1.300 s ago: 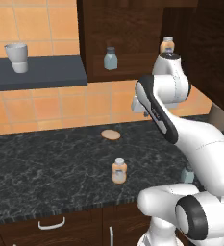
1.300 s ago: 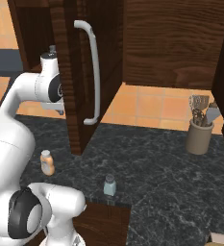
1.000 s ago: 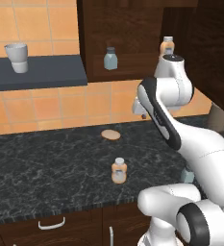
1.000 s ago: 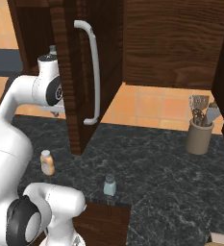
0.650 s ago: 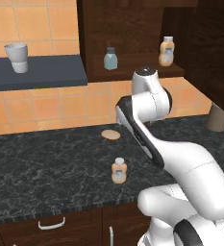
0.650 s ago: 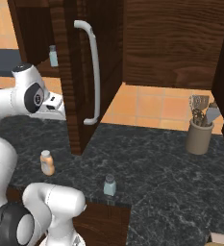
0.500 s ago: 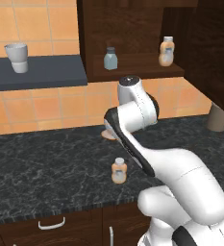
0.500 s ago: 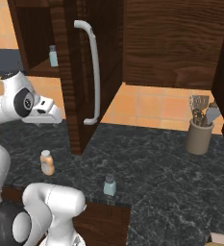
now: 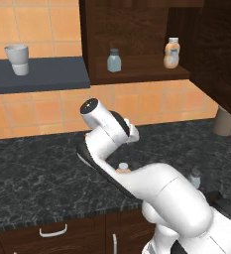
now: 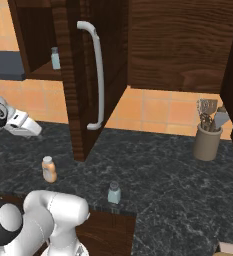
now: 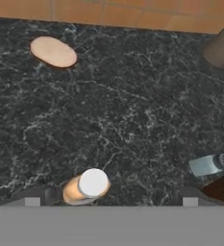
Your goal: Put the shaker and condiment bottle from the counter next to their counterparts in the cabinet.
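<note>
Hand view is showing the gripper (image 11: 108, 204) hanging wide open and empty over the bench (image 11: 132, 110), with the condiment bottle (image 11: 86, 187) standing upright at the frame's lower left and the shaker (image 11: 209, 164) at lower right.

My two base cameras flank the arm, sharing the counter (image 9: 32, 168) (opposite sides); my hand camera looks steeply down, close.

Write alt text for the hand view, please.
Seen from above, an orange condiment bottle with a white cap stands on the black marbled counter near the bottom edge. A pale shaker is at lower right, a flat tan disc at upper left.
</note>
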Available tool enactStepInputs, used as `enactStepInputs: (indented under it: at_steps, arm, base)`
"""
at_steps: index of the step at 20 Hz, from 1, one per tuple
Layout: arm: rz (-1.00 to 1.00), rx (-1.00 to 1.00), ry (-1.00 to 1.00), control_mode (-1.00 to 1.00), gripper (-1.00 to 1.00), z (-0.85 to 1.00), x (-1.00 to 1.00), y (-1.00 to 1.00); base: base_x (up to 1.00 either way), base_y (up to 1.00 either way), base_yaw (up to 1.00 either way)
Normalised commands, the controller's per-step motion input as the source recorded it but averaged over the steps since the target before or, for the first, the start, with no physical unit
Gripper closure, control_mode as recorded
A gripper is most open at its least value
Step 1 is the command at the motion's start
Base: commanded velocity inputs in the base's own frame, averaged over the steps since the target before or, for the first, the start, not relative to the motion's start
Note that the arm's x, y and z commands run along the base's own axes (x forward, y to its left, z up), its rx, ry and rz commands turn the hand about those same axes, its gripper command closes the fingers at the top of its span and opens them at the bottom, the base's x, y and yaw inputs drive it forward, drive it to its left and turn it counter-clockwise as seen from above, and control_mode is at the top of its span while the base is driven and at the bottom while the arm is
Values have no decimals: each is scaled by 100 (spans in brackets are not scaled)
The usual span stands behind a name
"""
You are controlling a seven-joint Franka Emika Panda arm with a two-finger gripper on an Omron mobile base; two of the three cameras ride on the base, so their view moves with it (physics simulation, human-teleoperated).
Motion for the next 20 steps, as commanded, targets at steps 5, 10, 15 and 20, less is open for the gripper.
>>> enactStepInputs:
  at_steps: [5,10,15,20]
  arm:
    - [-23,-17,-3,-100,-100,-19,1,63]
    - [-17,-16,-20,-100,-100,-55,7,36]
    - [-14,-13,-35,-100,-100,-72,12,0]
    - [-28,1,-14,-100,-100,-19,-10,-1]
  base:
    - [0,0,0]
    - [0,0,0]
    - [0,0,0]
    - [0,0,0]
